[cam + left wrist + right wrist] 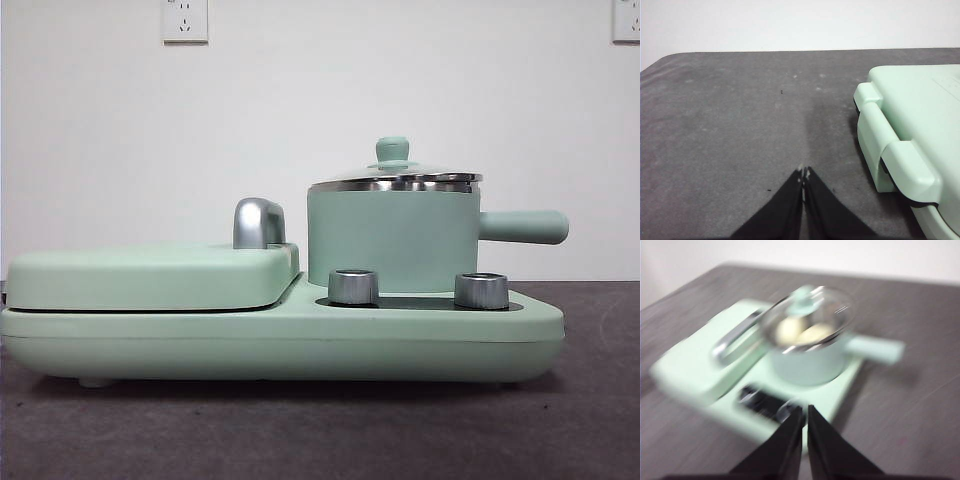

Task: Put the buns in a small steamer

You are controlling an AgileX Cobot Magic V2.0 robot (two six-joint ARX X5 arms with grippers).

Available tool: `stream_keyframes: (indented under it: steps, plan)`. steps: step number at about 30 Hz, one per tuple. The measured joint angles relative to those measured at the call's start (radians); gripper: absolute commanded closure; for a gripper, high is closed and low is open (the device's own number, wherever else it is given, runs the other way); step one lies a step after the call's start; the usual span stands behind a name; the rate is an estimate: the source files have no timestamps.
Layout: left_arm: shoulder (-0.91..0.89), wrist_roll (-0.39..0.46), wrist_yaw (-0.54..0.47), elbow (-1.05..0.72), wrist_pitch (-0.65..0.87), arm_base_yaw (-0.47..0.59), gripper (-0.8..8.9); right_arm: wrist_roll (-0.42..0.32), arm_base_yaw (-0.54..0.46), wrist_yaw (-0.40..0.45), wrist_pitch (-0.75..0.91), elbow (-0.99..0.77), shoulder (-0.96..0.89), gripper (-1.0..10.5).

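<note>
The 2 buns [802, 331] already lie inside the small steamer [392, 240], seen in the blurred right wrist view as 2 pale lumps side by side under the glass of the lid [394, 178], which sits closed on the steel rim. The blur hides which bun is the smooth one and which the ribbed one. The steamer stands on the mint-green cooker base [280, 335], beside the flat griddle lid [150, 275], with its straight handle [523, 226] pointing away from the griddle and out over the end of the base. The right gripper [805, 412] hangs above the worktop [300, 430] on the side of the 2 steel knobs [353, 286], looking down at the pot, its fingers pressed almost together and holding nothing; the steamer lies straight ahead of those fingers and well apart from them. The left gripper [803, 174] is low over bare worktop, fingers pressed together and empty, with only the hinge end of the griddle lid beside it, and the steamer does not show in its view at all. By that reading the right arm is the nearer to the pot, and with buns in and lid on, the task looks finished, so any coming move is likely a retreat away from the pot.
</note>
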Motion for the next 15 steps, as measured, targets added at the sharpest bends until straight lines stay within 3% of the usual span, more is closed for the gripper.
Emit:
stream_keyframes:
  steps: [8,15]
  plan:
    - [0.000,0.000,0.000,0.000,0.000,0.000,8.06,0.000,-0.190,0.093,0.533,-0.399,-0.153,9.3]
    - [0.000,0.000,0.000,0.000,0.000,0.000,8.07,-0.001,-0.226,0.231,0.631,-0.579,-0.224,9.3]
